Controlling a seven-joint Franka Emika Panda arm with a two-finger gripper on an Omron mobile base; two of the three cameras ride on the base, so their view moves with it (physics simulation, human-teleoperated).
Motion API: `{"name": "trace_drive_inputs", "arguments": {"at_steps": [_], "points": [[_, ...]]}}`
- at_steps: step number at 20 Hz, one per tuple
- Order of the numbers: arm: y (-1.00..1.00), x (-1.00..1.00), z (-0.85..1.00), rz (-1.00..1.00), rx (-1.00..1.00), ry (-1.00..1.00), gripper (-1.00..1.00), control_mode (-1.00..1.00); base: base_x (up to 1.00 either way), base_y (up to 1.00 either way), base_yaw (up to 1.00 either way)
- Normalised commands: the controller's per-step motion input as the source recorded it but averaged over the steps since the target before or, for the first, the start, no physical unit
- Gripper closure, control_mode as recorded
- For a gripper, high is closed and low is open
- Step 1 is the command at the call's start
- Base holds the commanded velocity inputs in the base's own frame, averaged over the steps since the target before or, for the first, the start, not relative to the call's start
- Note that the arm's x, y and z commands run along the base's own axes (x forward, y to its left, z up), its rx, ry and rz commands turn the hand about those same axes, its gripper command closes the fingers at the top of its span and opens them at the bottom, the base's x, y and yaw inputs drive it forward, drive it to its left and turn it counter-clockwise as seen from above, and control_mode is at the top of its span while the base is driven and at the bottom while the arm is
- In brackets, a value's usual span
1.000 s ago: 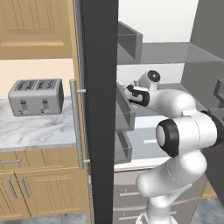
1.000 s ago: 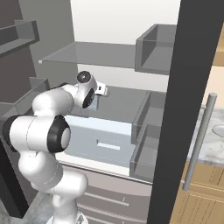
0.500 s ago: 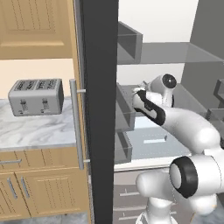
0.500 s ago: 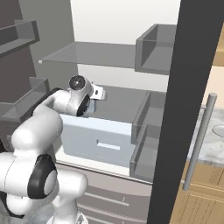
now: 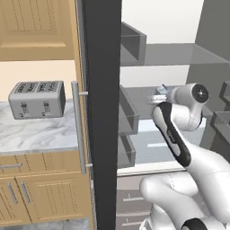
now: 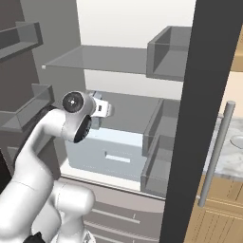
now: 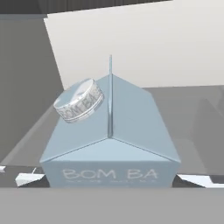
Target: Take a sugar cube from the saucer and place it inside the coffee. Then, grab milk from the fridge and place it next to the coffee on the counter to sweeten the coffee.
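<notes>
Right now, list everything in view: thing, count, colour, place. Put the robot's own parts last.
milk: one, blue-grey carton with a peaked top and pale round cap, upright, held in the gripper at a fridge shelf, close in front of the hand camera.
fridge: one, dark grey, doors open, grey shelves and door bins, pale drawer low inside.
toaster: one, silver-grey, on the marble top left of the fridge.
cabinets: light wood, above and below that marble top.
arm: one, white with dark joints, reaching into the fridge.
gripper: one, pale tips either side of the carton.

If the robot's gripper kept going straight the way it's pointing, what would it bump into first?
Most likely the fridge back wall: the held milk carton sits dead ahead, very close, its body between the gripper tips. Behind it is the fridge back wall.
</notes>
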Motion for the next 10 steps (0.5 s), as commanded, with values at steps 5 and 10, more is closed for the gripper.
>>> {"name": "trace_drive_inputs", "arguments": {"at_steps": [5,10], "points": [[0.0,-1.0,0.17,0.0,0.0,-0.03,1.0,-1.0,0.0,0.0,0.0],[0.0,0.0,0.0,0.0,0.0,0.0,1.0,1.0,-1.0,0.0,0.0]]}}
